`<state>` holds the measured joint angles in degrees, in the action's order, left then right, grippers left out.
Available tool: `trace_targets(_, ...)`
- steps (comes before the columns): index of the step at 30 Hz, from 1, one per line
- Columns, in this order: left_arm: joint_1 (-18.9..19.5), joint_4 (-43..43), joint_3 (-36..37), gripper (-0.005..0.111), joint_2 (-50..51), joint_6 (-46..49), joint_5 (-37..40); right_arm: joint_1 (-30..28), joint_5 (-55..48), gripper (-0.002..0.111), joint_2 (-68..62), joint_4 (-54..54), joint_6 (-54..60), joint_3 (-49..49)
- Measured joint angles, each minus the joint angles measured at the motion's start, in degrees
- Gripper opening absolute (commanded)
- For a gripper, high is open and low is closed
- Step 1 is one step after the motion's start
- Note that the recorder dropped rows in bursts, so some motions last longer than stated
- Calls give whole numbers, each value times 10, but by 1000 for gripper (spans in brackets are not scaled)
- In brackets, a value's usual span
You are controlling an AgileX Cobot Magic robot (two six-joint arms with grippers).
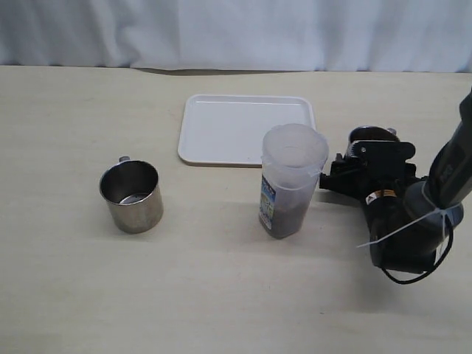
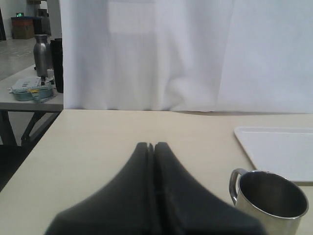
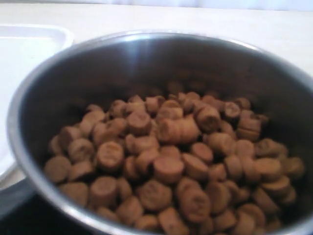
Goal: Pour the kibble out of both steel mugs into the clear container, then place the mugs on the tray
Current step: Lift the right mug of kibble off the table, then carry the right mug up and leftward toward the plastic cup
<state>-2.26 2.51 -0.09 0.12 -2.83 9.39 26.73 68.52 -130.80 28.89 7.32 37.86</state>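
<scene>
Two dark jaws pressed flat together fill the near edge of the left wrist view. My left gripper (image 2: 151,146) is closed on nothing, held level and pointing out across the table (image 2: 98,142). Just past the fingers and off to one side stands the left mug (image 2: 271,198), upright, with its loop handle on the side facing them. A corner of the tray (image 2: 279,147) lies beyond it.

From the exterior camera, the closest thing to me is the right arm (image 1: 413,221). It comes in from the right edge with its wrist bent down low over the table and a cable looped beneath. The right gripper (image 1: 369,156) points away from me at the right mug (image 1: 372,134), whose rim shows just behind the gripper head. The head and the mug hide the jaws, so I cannot tell whether they are spread or clamped. That mug nearly fills the right wrist view, heaped with kibble (image 3: 166,161).

Mid-table, just left of the gripper, the clear container (image 1: 291,181) stands upright with a dark layer of kibble at its bottom. The left mug sits well apart on the left, its shiny bottom bare. Farther back the white tray lies flat behind the container, and a pale curtain (image 1: 236,33) closes the far side.
</scene>
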Motion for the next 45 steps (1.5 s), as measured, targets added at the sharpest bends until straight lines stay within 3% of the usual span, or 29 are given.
trace_targets(7, 0, 0, 0, 0, 0, 0, 0, 0, -8, 5, 53, -7, 3, -30)
trace_targets(14, 0, 0, 0, 0, 0, 0, 0, 0, -11, 5, 162, -16, 94, -87)
trace_targets(24, 0, 0, 0, 0, 0, 0, 0, 0, -213, 5, 351, -28, 169, -96)
trace_targets(28, 0, 0, 0, 0, 0, 0, 0, 0, -311, 5, 451, 28, 186, -96)
trace_targets(36, 0, 0, 0, 0, 0, 0, 0, 0, -515, 5, 490, 113, 416, -47)
trace_targets(40, 0, 0, 0, 0, 0, 0, 0, 0, -525, 5, 527, 282, 656, -31)
trace_targets(45, 0, 0, 0, 0, 0, 0, 0, 0, -516, 5, 565, 534, 1034, -1)
